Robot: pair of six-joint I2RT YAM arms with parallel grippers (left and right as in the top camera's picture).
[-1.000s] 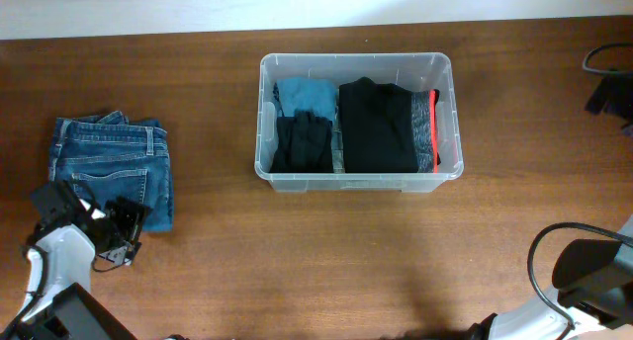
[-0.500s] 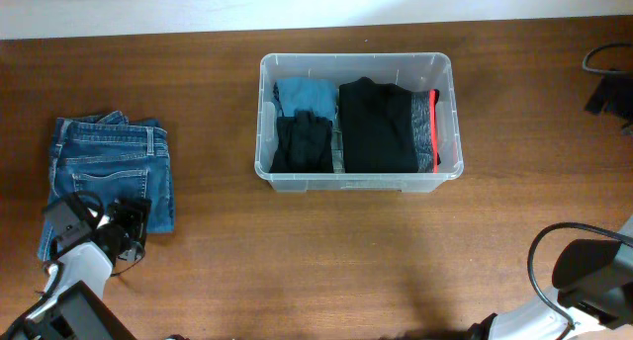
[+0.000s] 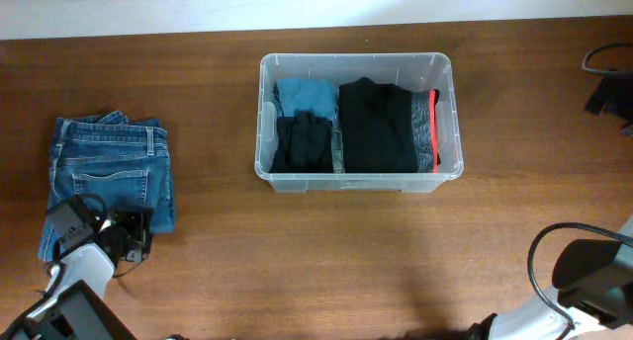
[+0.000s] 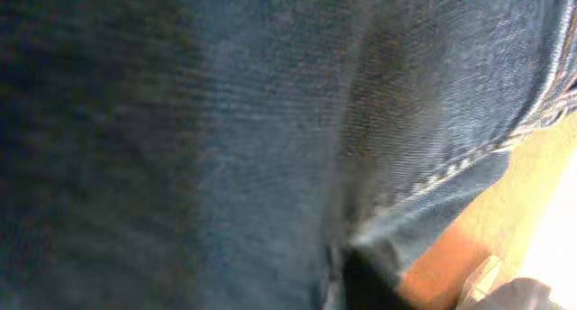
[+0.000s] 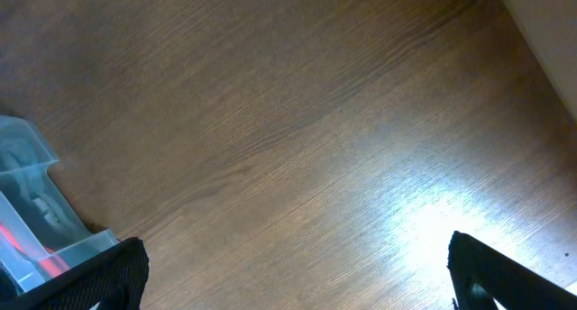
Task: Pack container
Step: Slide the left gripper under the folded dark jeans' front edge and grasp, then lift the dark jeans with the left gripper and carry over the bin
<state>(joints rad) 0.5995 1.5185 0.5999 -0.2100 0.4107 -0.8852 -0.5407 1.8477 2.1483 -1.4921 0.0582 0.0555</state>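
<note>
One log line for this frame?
left gripper: at near edge of jeans, state unclear | right gripper: open, over table | container: holds folded clothes, jeans outside

The large rectangular plastic container (image 3: pixel 356 57) is seen to be clear and colourless, with a faint bluish cast at its walls. Through it, a folded teal cloth (image 3: pixel 305 91), a small folded black garment (image 3: pixel 303 142), a larger folded black garment (image 3: pixel 376 127) and a mottled grey fabric piece (image 3: pixel 423 118) edged with a red-orange stripe are shown. The folded denim jeans (image 3: pixel 109 162) are coloured mid-blue, with pale tan stitching along the seams. The wooden table (image 3: pixel 297 261) is coloured a warm dark brown and streaked with fine grain.
</note>
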